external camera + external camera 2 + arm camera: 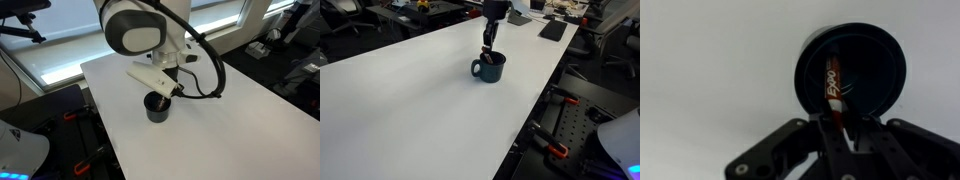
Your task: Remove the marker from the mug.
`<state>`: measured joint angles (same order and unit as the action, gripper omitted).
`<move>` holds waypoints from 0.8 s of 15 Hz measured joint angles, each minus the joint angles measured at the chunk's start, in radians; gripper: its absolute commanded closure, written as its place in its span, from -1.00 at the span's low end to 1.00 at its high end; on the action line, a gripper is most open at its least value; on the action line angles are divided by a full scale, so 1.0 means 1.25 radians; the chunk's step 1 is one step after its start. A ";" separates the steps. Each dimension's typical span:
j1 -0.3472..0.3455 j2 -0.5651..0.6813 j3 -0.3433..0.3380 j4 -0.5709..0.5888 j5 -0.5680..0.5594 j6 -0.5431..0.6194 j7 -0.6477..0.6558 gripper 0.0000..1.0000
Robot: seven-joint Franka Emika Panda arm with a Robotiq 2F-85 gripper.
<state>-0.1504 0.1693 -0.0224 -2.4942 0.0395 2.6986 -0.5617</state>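
Observation:
The dark mug (157, 108) stands on the white table in both exterior views (491, 69). In the wrist view I look down into it (865, 60). The marker (832, 85) leans inside the mug, its red-orange and white label showing, and its near end runs up between my fingers. In an exterior view a reddish bit of it (490, 57) shows at the mug's rim. My gripper (840, 125) hangs right above the mug (488, 44), fingers drawn close together on the marker's upper end.
The white table (230, 120) spreads wide around the mug. A black cable (205, 75) loops off my wrist. Dark items (552, 30) lie at the table's far end. Red-and-black clamps (555, 150) sit along one edge.

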 measured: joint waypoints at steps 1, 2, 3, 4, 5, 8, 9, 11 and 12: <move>0.001 -0.005 0.000 0.001 -0.010 0.000 0.016 0.91; 0.003 -0.011 0.000 0.002 -0.022 -0.001 0.034 0.91; 0.004 -0.017 0.000 0.003 -0.033 -0.003 0.050 0.91; 0.006 -0.024 0.000 0.005 -0.044 -0.010 0.067 0.91; 0.008 -0.030 0.000 0.008 -0.052 -0.019 0.081 0.91; 0.017 -0.048 0.000 0.018 -0.062 -0.046 0.111 0.91; 0.020 -0.053 0.000 0.020 -0.062 -0.050 0.115 0.91; 0.025 -0.062 0.000 0.021 -0.065 -0.062 0.128 0.13; 0.027 -0.067 0.000 0.021 -0.066 -0.070 0.132 -0.01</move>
<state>-0.1166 0.0856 -0.0226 -2.4675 -0.0433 2.6113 -0.3968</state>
